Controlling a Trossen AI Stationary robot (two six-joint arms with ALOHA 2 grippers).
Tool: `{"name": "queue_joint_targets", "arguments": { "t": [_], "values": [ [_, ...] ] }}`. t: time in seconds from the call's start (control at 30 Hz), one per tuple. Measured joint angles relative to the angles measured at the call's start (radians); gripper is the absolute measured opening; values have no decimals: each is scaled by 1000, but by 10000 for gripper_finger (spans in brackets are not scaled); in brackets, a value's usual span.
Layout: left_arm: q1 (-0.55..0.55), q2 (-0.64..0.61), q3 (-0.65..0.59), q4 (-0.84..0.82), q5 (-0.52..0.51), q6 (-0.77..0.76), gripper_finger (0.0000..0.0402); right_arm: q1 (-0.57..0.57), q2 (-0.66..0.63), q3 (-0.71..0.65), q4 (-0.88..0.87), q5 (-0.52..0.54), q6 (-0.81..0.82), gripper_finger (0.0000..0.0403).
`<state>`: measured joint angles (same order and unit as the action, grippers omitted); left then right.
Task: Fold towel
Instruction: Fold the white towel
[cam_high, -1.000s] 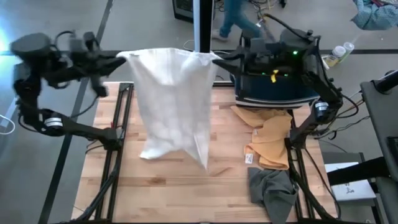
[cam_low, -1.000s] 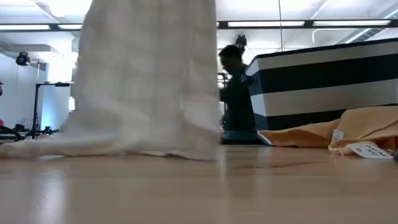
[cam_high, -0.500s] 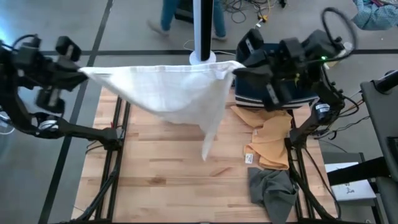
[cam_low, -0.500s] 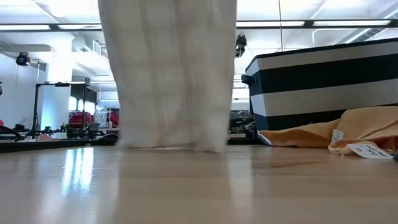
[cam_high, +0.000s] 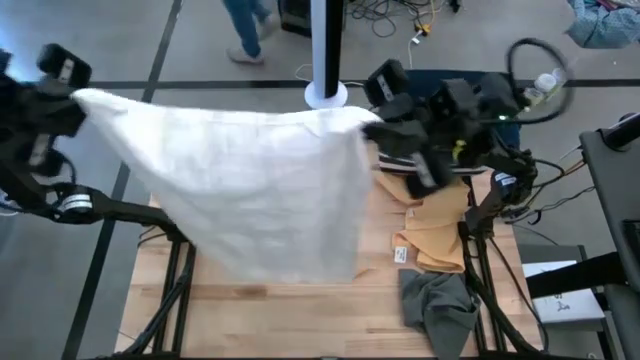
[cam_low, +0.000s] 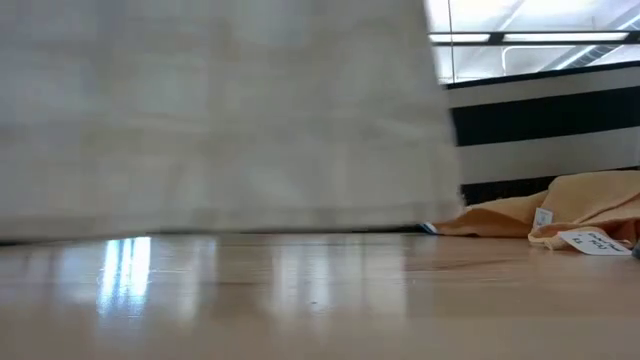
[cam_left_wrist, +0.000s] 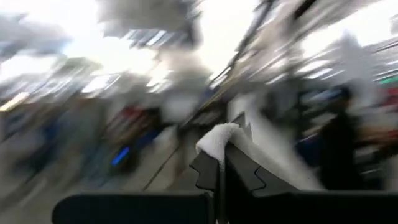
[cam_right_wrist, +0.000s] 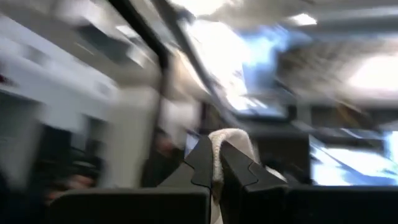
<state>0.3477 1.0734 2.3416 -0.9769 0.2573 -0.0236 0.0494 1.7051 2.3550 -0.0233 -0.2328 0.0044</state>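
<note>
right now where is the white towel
In the high view the white towel hangs spread over the table's left and middle, held up by a top corner in each gripper, left gripper and right gripper, with the tan cloth just right.

**Hanging sheet blocks the table's left and middle; clutter crowds the right**

The white towel (cam_high: 260, 190) hangs stretched as a wide curtain above the wooden table (cam_high: 300, 320), covering its left and middle from above. In the low view its bottom edge sits just over the boards, leaving only a thin gap beneath. The front strip of the table lies bare. On the right, an orange cloth (cam_high: 438, 232) and a grey cloth (cam_high: 436, 305) lie near the edge, with a striped bin (cam_low: 545, 125) behind them. A white post (cam_high: 326, 50) stands beyond the far edge.
</note>
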Motion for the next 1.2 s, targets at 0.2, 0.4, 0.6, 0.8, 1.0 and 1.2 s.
{"name": "queue_joint_targets", "arguments": {
  "t": [0.2,0.4,0.6,0.8,1.0,1.2],
  "values": [
    [0,52,-107,-194,-268,22,0,-89,0,-1,-396,323,-55,0],
    [1,64,-292,-234,-499,56,0,-189,45,-5,-770,481,-30,0],
    [17,28,-494,-203,-630,66,0,-254,92,-6,-952,495,-71,0],
    [95,0,-647,-8,-661,93,0,-314,111,-6,-986,495,-156,0],
    [202,-12,-775,35,-593,135,0,-355,113,-11,-1043,465,-188,0],
    [236,-66,-927,25,-500,171,0,-345,113,-68,-1157,358,-152,0]
  ]
}}
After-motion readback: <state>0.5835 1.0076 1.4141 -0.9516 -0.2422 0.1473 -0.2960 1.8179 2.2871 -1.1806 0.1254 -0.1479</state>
